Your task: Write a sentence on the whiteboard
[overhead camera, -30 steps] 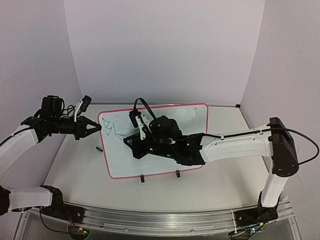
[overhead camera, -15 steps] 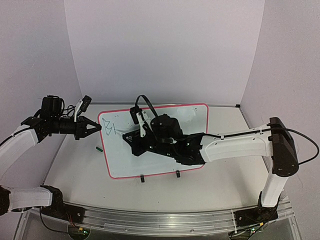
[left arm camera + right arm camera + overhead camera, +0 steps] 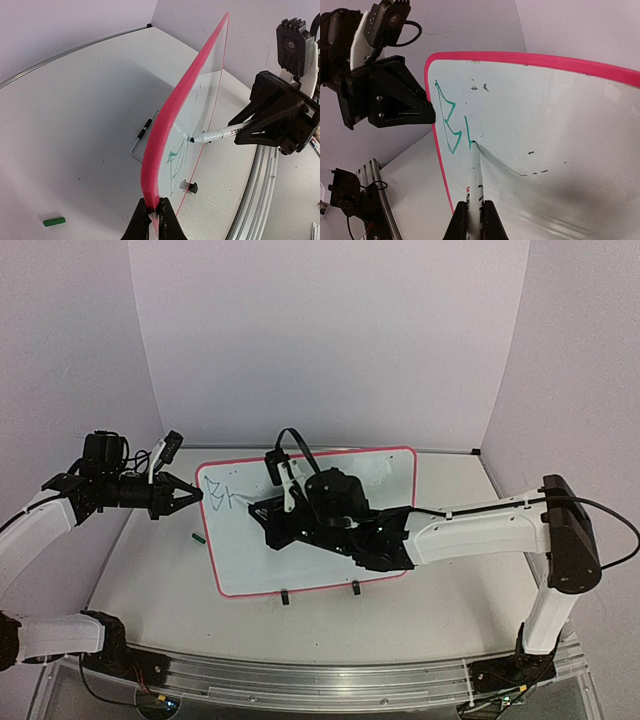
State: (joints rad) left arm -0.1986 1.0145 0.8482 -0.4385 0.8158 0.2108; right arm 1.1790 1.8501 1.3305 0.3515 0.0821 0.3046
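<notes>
The whiteboard (image 3: 240,560), white with a red-pink frame (image 3: 170,125), lies on the grey table. My left gripper (image 3: 197,496) is shut on the frame at the board's left edge (image 3: 154,210). The sentence (image 3: 447,120) is a green "B" with one upright stroke beside it, near the board's top left corner (image 3: 218,498). My right gripper (image 3: 475,212) is shut on a white marker (image 3: 474,175). The marker's tip touches the whiteboard (image 3: 545,125) partway up that stroke. In the left wrist view the marker (image 3: 220,134) meets the board from the right.
A green marker cap (image 3: 197,537) lies on the table left of the board (image 3: 54,221). Two black clips (image 3: 285,597) (image 3: 355,588) sit on the board's near long edge. A thin wire bracket (image 3: 142,135) lies by the board. An aluminium rail (image 3: 320,680) runs along the near table edge.
The right gripper moved the marker a little towards the far edge of the board, and the green upright stroke already stood beside the "B". The left gripper has kept its hold.
</notes>
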